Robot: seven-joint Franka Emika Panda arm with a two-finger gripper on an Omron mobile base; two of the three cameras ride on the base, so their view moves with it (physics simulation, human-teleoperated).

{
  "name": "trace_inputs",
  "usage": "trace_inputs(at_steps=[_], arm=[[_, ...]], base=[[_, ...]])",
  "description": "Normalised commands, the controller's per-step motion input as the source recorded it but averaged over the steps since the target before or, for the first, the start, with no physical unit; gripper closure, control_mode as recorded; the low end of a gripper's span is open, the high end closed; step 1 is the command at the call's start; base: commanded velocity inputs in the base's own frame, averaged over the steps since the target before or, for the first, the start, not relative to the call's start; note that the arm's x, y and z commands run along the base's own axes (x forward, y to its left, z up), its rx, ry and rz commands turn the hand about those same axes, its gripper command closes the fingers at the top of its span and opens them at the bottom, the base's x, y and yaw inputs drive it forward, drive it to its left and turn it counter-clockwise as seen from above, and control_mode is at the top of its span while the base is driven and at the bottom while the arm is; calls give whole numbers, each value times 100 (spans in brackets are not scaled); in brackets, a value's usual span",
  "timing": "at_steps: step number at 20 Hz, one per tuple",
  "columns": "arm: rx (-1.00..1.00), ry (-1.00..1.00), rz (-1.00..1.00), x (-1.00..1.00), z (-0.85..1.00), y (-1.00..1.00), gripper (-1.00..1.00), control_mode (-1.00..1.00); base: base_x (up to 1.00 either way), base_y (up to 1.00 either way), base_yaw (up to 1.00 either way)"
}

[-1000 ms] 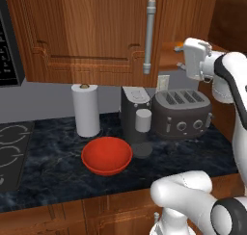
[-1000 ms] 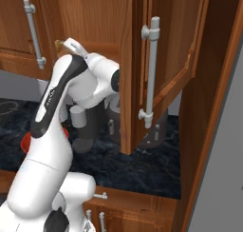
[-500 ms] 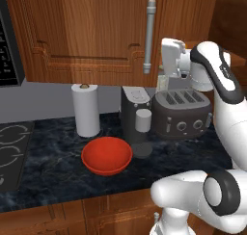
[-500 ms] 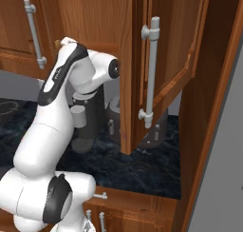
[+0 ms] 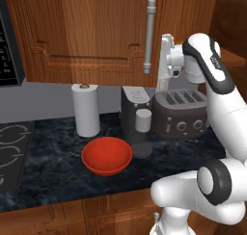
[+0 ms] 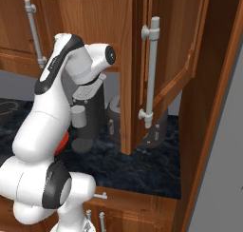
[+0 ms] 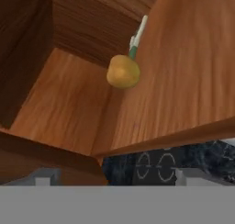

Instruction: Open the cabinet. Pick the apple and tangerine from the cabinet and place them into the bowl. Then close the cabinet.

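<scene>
The cabinet (image 5: 87,32) has its left door shut, while its right door (image 6: 178,41) stands swung open. My gripper (image 7: 118,176) is open with nothing between its tips, and it looks into the cabinet from the open side. Its white hand (image 5: 167,60) hangs just right of the left door's silver handle (image 5: 149,36), above the toaster. Ahead of the tips a small round yellowish fruit, the apple (image 7: 123,71), rests on the wooden shelf, well apart from the fingers. The tangerine is out of view. The red bowl (image 5: 106,155) sits on the dark counter below.
A thin green-and-white stalk (image 7: 137,35) lies behind the apple. On the counter stand a paper towel roll (image 5: 85,110), a coffee machine (image 5: 135,113) and a toaster (image 5: 181,113). The open door's handle (image 6: 151,74) juts out to my arm's right. A stove (image 5: 9,152) is at the left.
My arm has swung left, carrying the hand from the right edge to beside the left door's handle at the cabinet opening. The jaws have stayed open.
</scene>
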Motion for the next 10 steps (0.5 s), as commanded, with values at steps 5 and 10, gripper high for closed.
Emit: trace_inputs(at_steps=[5, 10], arm=[[0, 12, 33, -8, 0, 29, -100, -100], [-3, 0, 50, -85, -1, 67, -100, -100]], base=[[0, 0, 0], [0, 0, 0]])
